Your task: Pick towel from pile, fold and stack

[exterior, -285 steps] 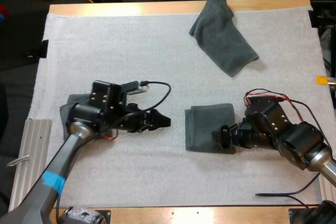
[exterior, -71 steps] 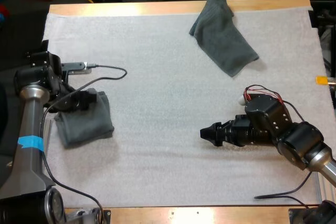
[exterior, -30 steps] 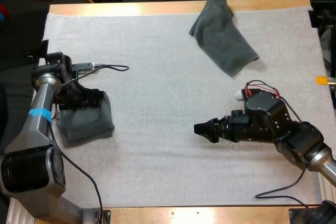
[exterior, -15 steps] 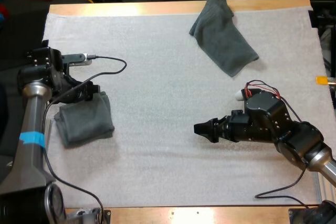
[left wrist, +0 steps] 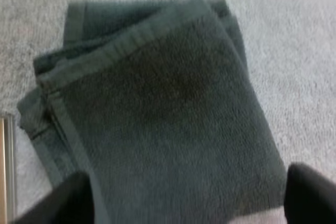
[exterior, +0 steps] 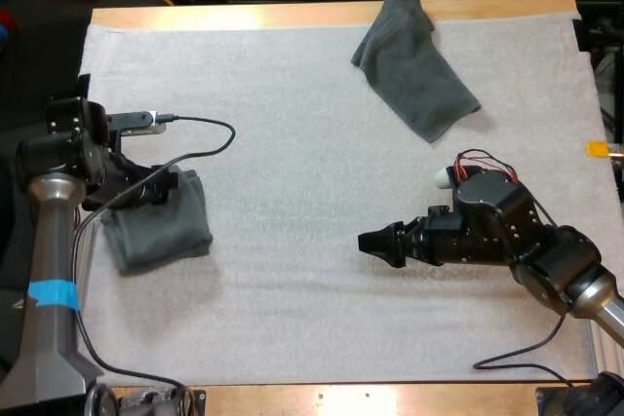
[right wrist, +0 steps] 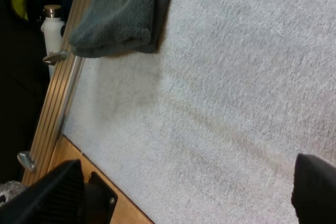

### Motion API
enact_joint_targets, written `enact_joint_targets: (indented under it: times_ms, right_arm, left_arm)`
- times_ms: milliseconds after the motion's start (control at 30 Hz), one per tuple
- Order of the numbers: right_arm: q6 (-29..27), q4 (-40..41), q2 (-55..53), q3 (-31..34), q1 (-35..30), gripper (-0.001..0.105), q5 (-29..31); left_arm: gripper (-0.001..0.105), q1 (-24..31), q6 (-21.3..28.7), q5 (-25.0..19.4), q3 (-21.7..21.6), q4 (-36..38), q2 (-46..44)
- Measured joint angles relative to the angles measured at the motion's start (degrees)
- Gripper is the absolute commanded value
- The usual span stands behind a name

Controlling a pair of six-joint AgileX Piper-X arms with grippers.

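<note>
Over at the left edge of the white mat (exterior: 292, 153), the folded stack (exterior: 156, 226) sits flat but askew, its layers out of line. The left wrist view has one towel layer peeking out from under the top one, so I'd say that's the drop-off spot, off to the side so the middle of the mat is free for folding. The left gripper (exterior: 168, 185) hovers at the stack's far edge with its fingers (left wrist: 73, 199) spread wide, one either side of the towel and not pinching anything, which reads to me like a release rather than a grab. The crumpled towel (exterior: 417, 70) lies at the far edge of the mat, right of centre, partly draped onto the wooden tabletop (exterior: 244, 17) strip and well apart from both arms. That's the pile, and my guess is it's next. The right gripper (exterior: 370, 243) sits high over bare mat toward the right side, pointing at the stack, fingers (right wrist: 52, 195) wide and empty too. It's the closer arm to the crumpled one, so it probably makes the reach.
</note>
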Motion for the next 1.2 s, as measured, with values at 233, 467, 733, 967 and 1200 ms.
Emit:
enact_joint_targets:
  times_ms: [233, 467, 733, 967, 1200]
  right_arm:
    - [0.0, 0.0, 0.0, 0.0, 0.0, 0.078, 0.0]
    - [0.0, 0.0, 0.0, 0.0, 0.0, 0.078, 0.0]
    - [0.0, -0.1, 0.0, 0.0, 2.4, 0.078, -0.1]
    - [0.0, -0.1, 0.0, 0.0, 4.7, 0.078, 1.0]
    - [0.0, -0.2, 0.0, 0.0, 4.7, 0.078, 1.0]
  left_arm:
    - [0.071, 0.0, 0.0, 0.0, 6.5, -0.9, -1.4]
    - [0.071, 0.0, -0.5, 0.0, 13.4, -6.3, -1.4]
    - [0.070, 0.0, -1.0, 0.0, 17.2, -12.5, -1.1]
    - [0.070, 0.0, -1.0, 0.0, 17.2, -13.4, 5.2]
    - [0.070, 0.0, -1.0, 0.0, 17.0, -13.6, 6.8]
